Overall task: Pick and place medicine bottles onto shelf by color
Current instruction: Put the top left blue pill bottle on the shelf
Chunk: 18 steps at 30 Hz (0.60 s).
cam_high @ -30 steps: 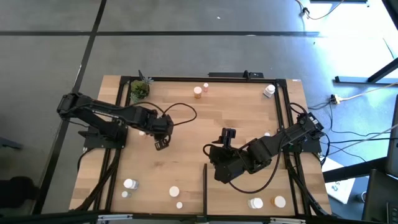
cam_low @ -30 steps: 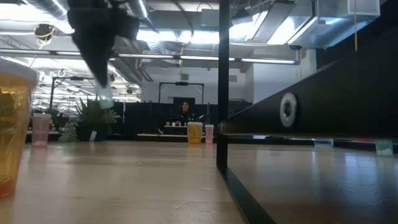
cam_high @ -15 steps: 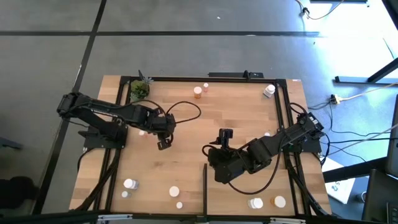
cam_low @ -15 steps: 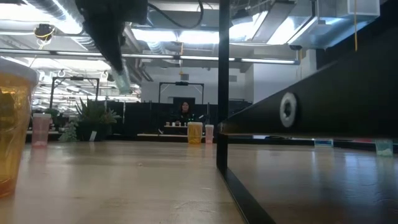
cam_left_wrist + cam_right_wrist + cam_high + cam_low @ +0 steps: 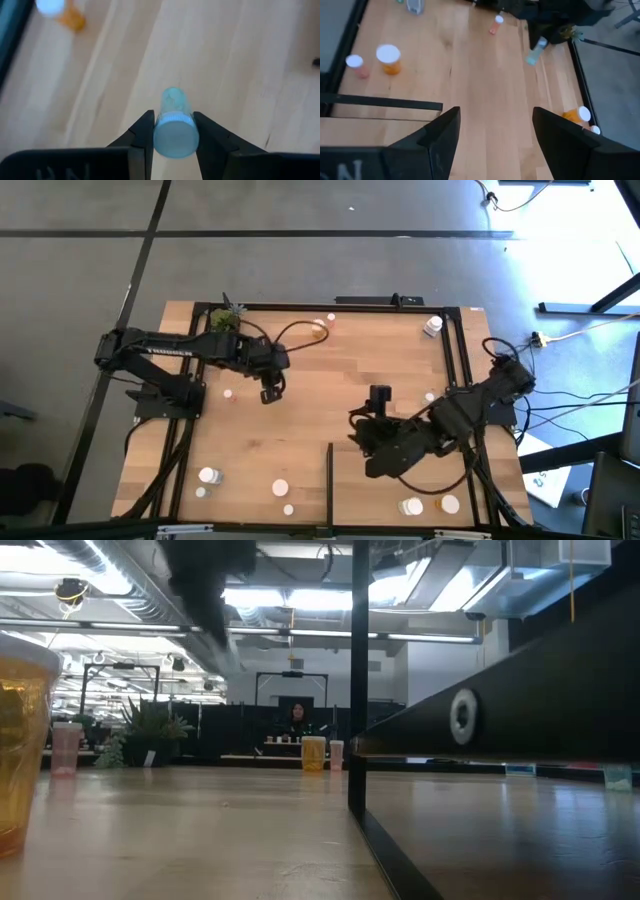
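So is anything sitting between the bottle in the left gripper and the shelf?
Nothing visible. The left gripper holds a pale greenish bottle above bare tabletop; between it and the shelf lies open wood, apart from the right gripper hovering over the shelf's far edge.

tabletop (image 5: 330,380): light wood planks, visible grain, smooth, soft satin sheen
held bottle (image 5: 174,122): pale greenish translucent plastic, smooth; cap matt with ribbed edge
left gripper (image 5: 172,132) fingers (image 5: 141,135): black, matt, plastic-looking
amber bottle (image 5: 388,59): clear orange plastic, glossy; white matt cap
table frame (image 5: 452,340): black, metal-looking, dull finish
arm cables (image 5: 295,335): black, smooth sheathing
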### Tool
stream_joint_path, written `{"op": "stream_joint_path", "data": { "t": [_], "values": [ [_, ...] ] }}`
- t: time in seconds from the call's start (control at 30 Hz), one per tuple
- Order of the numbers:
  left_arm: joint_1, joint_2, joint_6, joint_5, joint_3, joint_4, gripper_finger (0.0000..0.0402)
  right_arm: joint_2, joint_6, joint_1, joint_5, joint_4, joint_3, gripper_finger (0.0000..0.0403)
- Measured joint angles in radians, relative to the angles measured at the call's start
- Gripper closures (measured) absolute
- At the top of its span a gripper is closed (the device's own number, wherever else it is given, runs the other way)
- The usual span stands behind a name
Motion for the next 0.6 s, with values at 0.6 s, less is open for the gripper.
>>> {"op": "stream_joint_path", "data": {
  "t": [0.6],
  "values": [
    [0.056,0.537,0.346,0.107,0.482,-0.098,0.0308,-0.075,0.088,0.069,-0.062,-0.037,0.000,0.0153]
  ]
}}
